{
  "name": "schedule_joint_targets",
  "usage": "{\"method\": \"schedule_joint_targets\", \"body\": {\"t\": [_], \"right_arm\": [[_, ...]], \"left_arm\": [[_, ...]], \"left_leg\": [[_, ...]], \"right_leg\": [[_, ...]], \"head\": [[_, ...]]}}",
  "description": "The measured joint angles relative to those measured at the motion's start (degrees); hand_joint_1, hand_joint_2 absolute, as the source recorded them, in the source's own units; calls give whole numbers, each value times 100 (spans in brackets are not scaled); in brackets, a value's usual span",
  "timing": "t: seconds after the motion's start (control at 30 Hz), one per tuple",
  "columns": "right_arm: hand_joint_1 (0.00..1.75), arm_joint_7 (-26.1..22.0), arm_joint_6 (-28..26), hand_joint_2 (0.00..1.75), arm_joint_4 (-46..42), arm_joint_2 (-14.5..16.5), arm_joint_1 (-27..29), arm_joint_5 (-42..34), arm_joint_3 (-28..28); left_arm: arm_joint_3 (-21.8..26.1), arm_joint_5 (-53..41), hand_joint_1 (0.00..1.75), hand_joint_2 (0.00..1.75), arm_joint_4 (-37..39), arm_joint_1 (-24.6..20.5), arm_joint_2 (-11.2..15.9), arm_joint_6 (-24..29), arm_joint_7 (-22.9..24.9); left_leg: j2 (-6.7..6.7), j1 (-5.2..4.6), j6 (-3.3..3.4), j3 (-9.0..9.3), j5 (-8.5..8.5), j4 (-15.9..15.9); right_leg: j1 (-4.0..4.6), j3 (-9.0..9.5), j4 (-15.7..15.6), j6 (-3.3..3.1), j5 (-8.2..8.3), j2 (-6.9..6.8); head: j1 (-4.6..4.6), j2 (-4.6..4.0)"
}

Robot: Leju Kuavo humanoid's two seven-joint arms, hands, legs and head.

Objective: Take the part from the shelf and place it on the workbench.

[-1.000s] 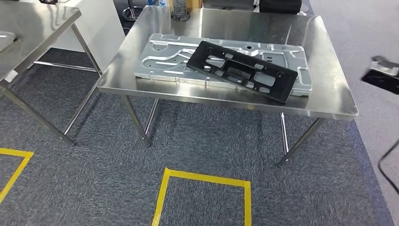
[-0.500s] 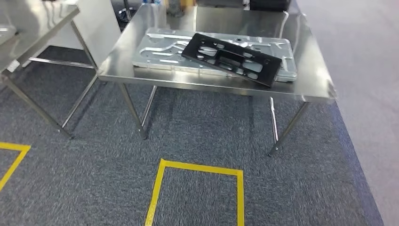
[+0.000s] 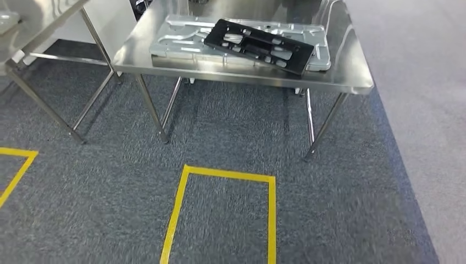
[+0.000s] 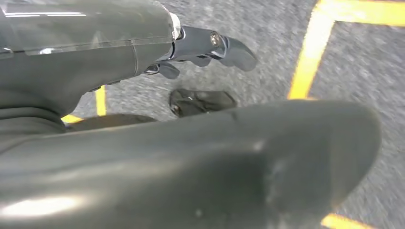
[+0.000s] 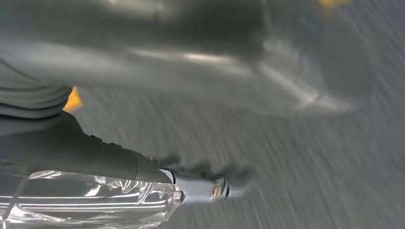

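Observation:
The black plastic part (image 3: 258,46), a long frame with several cut-outs, lies slanted on a silver stamped metal plate (image 3: 181,34) on the steel workbench (image 3: 242,76) at the top of the head view. My left hand (image 4: 143,52) hangs over the carpet, its dark fingers (image 4: 224,47) stretched out and apart from the thick thumb, holding nothing. My right hand (image 5: 119,167) also hangs above the floor in a blurred picture, fingers (image 5: 215,188) extended and empty. Both hands are far from the workbench.
A second steel table (image 3: 38,25) stands at the left, its legs on the grey carpet. A yellow taped square (image 3: 220,175) marks the floor in front of the workbench, another yellow corner (image 3: 19,168) lies at the left. Lighter floor (image 3: 428,82) runs along the right.
The whole picture has shifted: the workbench now sits higher and further left, so the camera has moved. The black part and the plate keep their place on the bench.

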Motion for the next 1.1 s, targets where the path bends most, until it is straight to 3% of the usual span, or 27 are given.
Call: {"method": "schedule_joint_targets", "body": {"t": [0.03,0.07,0.1,0.17,0.2,0.23,0.3,0.33,0.37,0.43,0.47,0.5,0.57,0.63,0.7,0.73,0.77,0.8,0.83,0.87,0.9,0.97,1.03,1.1], "right_arm": [[0,-9,106,0,66,166,-16,19,-16],[0,-13,207,0,122,315,-30,50,-24],[0,-19,290,0,160,423,-38,99,-26],[0,-43,436,87,223,622,-53,241,-13],[0,-61,486,131,242,695,-59,322,3],[0,-70,518,175,257,756,-70,407,29],[0,-42,523,175,277,843,-100,567,102],[0,-10,518,131,281,868,-120,643,148],[0,26,516,87,285,894,-144,708,198],[0,80,530,0,288,919,-203,794,290],[0,94,557,0,289,925,-226,813,329],[0,100,598,0,290,927,-239,817,360],[0,98,685,0,300,938,-250,797,397],[0,73,739,87,309,944,-258,760,407],[0,42,743,175,308,941,-265,750,409],[0,34,733,131,308,941,-268,758,411],[0,26,722,87,308,941,-272,774,415],[0,15,719,87,308,941,-279,792,425],[0,1,718,87,309,941,-293,817,441],[0,-14,718,131,308,941,-316,842,462],[0,-24,716,175,307,942,-346,862,487],[0,-32,713,175,306,945,-416,899,535],[0,-32,724,175,307,954,-466,945,577],[0,-30,759,175,307,962,-490,986,622]], "left_arm": [[-23,-19,0,0,1,-1,4,2,-4],[-47,-35,0,0,1,-5,5,5,-12],[-67,-51,0,0,1,-8,6,8,-14],[-99,-80,0,0,1,-10,8,12,-17],[-114,-95,0,0,0,-11,8,13,-17],[-131,-109,0,0,0,-14,8,11,-15],[-174,-137,0,0,0,-25,4,3,-1],[-195,-153,0,0,0,-30,1,-1,13],[-213,-169,0,0,0,-34,-2,-3,32],[-239,-195,0,0,1,-43,-13,-4,60],[-249,-200,0,0,1,-48,-18,-4,69],[-257,-205,0,0,1,-49,-24,-4,74],[-263,-217,0,0,0,-43,-27,1,87],[-268,-234,0,0,0,-20,-27,19,107],[-276,-242,0,0,0,-1,-28,38,119],[-281,-245,0,44,0,1,-28,49,123],[-286,-250,0,87,1,1,-28,66,133],[-293,-261,0,131,1,2,-29,91,148],[-303,-275,0,175,1,1,-30,120,164],[-313,-287,0,175,1,-5,-32,148,177],[-323,-299,0,175,1,-16,-34,178,185],[-340,-313,0,175,1,-47,-45,221,192],[-348,-334,0,175,0,-61,-51,246,216],[-352,-350,0,175,0,-57,-52,255,276]], "left_leg": [[25,-2,25,-62,93,7],[46,-8,63,-132,196,-20],[74,-6,97,-221,300,-42],[106,-22,139,-440,494,-38],[122,-34,139,-567,585,-17],[140,-43,134,-707,671,15],[175,-47,112,-1046,828,137],[185,-44,94,-1226,896,227],[188,-44,73,-1391,951,325],[197,-51,30,-1631,1035,525],[205,-50,5,-1702,1082,586],[212,-46,-22,-1749,1142,621],[181,-22,-105,-1823,1129,669],[119,31,-216,-1954,705,999],[94,113,-322,-2125,198,1689],[95,155,-364,-2176,136,2026],[95,196,-400,-2172,223,2254],[95,234,-428,-2088,416,2301],[94,269,-449,-1904,612,2149],[91,298,-460,-1601,698,1791],[84,307,-456,-1229,660,1298],[74,282,-391,-698,413,484],[77,235,-281,-625,348,255],[95,207,-171,-674,435,237]], "right_leg": [[-21,-15,-31,26,42,3],[-37,-47,5,47,-50,6],[-46,-93,143,65,-291,6],[-68,-191,772,93,-1026,-9],[-77,-220,1171,109,-1279,-13],[-83,-220,1529,126,-1344,-14],[-92,-50,1852,157,-1046,-16],[-97,173,1731,166,-892,-22],[-95,527,1403,167,-889,-33],[-81,1270,467,109,-1254,-54],[-69,1488,141,63,-1431,-59],[-64,1549,-32,8,-1502,-58],[-74,1444,-37,-83,-1407,-75],[-91,1305,-42,-148,-1263,-100],[-91,1126,-41,-161,-1126,-102],[-92,1033,-39,-149,-1057,-102],[-96,942,-35,-131,-986,-104],[-103,853,-31,-109,-918,-108],[-112,768,-23,-83,-852,-109],[-121,696,-14,-52,-791,-106],[-128,636,-1,-16,-740,-99],[-140,564,19,74,-647,-90],[-170,528,14,170,-570,-91],[-207,444,175,218,-690,-89]], "head": [[-2,-1],[-1,-1],[-3,-1],[-2,0],[-4,0],[-3,0],[-4,0],[-4,0],[-4,0],[-4,0],[-4,0],[-4,0],[-4,0],[-6,0],[-8,0],[-8,0],[-9,0],[-9,0],[-9,0],[-9,0],[-8,0],[-8,0],[-7,0],[-7,0]]}}
